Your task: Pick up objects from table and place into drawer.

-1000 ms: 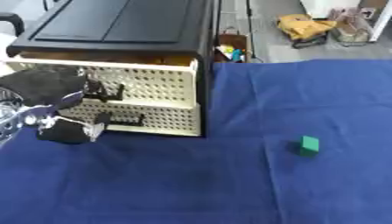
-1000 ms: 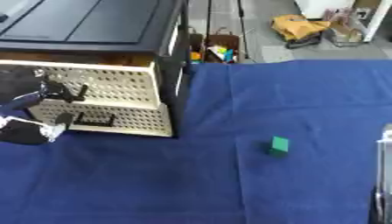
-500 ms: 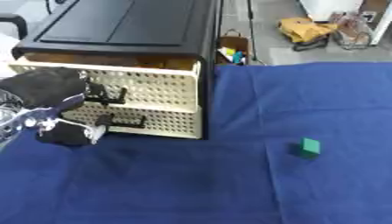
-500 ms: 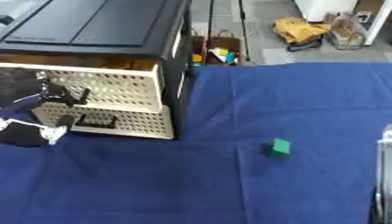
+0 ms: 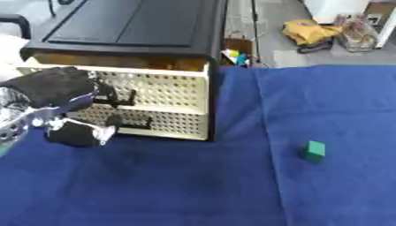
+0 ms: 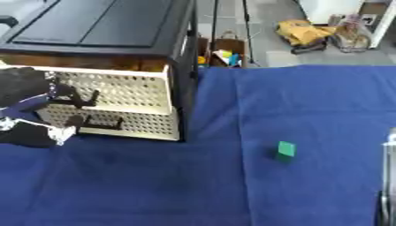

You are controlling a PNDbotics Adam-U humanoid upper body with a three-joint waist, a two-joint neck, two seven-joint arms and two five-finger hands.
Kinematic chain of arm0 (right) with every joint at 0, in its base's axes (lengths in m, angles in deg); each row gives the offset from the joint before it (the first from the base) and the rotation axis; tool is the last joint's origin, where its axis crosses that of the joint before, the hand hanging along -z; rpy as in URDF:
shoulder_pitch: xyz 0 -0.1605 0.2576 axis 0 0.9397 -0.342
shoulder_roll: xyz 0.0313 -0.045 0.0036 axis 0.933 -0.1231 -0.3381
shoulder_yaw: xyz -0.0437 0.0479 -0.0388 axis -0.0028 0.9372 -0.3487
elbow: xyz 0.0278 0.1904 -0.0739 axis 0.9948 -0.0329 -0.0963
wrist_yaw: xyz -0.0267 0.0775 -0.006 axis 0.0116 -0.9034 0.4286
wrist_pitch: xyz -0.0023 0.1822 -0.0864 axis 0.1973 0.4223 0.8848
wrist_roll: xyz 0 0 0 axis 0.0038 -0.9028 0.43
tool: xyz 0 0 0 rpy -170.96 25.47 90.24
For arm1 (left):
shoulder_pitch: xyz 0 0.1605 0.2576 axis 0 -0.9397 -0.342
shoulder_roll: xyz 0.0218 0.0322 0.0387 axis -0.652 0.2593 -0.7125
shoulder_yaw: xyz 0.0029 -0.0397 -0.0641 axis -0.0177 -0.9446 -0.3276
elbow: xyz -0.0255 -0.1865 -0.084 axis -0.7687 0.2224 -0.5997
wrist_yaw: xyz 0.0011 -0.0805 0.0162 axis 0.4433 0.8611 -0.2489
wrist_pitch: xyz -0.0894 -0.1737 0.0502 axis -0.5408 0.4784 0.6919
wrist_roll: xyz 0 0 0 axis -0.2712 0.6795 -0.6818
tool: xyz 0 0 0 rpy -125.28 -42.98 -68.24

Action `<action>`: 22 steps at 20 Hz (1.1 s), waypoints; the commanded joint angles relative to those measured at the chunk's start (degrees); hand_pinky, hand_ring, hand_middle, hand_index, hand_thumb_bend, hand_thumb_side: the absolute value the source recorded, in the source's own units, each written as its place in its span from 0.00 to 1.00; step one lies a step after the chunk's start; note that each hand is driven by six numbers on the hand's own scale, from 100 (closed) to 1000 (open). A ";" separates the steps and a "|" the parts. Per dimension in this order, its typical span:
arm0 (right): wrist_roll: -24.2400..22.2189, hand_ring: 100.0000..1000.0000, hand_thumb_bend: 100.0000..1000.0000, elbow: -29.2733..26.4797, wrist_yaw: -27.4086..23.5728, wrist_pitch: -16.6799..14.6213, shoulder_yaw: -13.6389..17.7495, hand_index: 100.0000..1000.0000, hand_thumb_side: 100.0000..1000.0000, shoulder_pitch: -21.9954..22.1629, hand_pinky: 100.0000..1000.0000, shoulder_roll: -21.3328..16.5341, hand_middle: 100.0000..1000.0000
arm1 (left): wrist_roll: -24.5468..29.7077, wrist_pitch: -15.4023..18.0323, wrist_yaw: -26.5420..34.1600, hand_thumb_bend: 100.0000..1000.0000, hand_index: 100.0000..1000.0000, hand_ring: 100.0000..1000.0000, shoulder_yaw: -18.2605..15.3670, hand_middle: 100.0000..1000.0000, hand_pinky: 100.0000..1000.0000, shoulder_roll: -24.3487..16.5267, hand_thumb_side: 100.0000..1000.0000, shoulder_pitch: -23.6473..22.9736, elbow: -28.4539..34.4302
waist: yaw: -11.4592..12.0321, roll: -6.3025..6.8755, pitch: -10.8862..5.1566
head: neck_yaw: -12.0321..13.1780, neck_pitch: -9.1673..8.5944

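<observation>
Item one, far left: my left hand, black with silver joints, in front of the drawer unit's perforated face; its fingers are curled at the handle of the upper drawer, though I cannot tell for certain whether they have closed round it. Item two: the drawer unit, black top and sides, standing on the desk's far left part, with two cream perforated drawer fronts stacked one above the other; the upper drawer sits forward of the black frame with a dark gap showing along its top edge, and the lower drawer carries its own dark handle. Item three: the desk, covered in a blue cloth, with folds running through the middle. Item four: a small green block, lying on the cloth right of centre, well apart from the drawers and from my left hand, touched by nothing. Item five, far right edge of the right eye view: a thin pale sliver of my right hand, of which too little shows for me to tell how its fingers are set
</observation>
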 commanded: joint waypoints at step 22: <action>1.49 0.69 0.00 -0.88 1.01 -0.26 0.04 0.69 1.00 -0.67 0.65 0.17 0.52 | -1.98 1.59 -1.93 0.00 0.50 0.00 -0.10 0.00 0.00 -2.75 0.46 -2.79 0.41 | 0.35 0.06 -1.80 | 0.29 -0.08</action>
